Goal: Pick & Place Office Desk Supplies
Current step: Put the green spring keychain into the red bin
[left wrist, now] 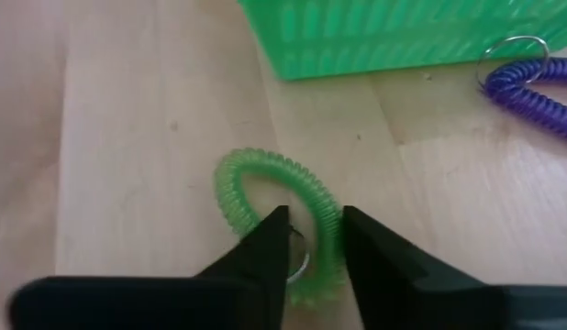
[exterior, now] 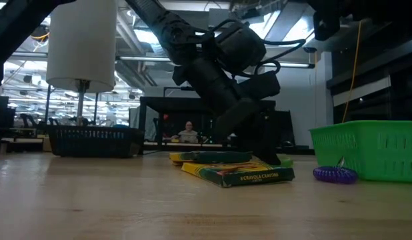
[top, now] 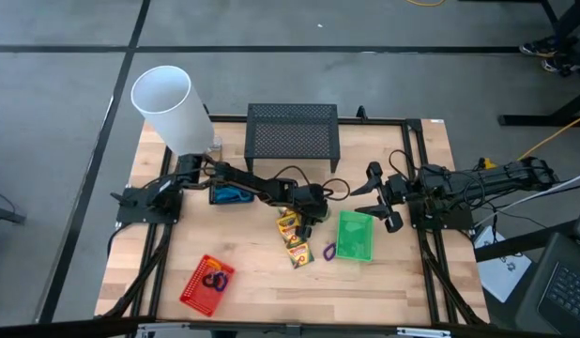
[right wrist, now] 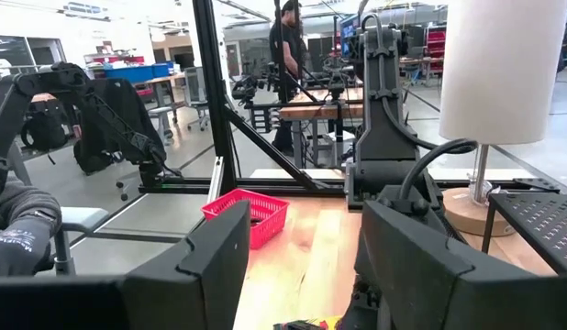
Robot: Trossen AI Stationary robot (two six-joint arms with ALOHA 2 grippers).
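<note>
Green coils of a spiral loop [left wrist: 279, 215] lie on the wood, half hidden behind the left gripper [left wrist: 313, 240] — its two fingers straddle one side of the ring, partly closed, and I cannot tell whether they pinch it yet. From above the loop cannot be made out under the arm.

Just beyond it stands the green basket [top: 355, 236], right of centre; its inside is hard to read. A purple loop [top: 329, 251] with a metal ring lies beside its near-left corner. The red basket [top: 206, 282], near left, holds a purple loop [top: 215, 279]. The black basket [top: 230, 194], partly covered by the left arm, shows something blue inside.

Three crayon boxes [top: 294, 237] lie flat at the centre, overlapping, long axes running roughly near-to-far with a slight slant.

The right gripper [top: 382, 202] hangs right of the green basket, fingers spread wide, holding nothing. A white cylinder [top: 168, 108] and a black mesh stand [top: 292, 136] sit at the far side.
</note>
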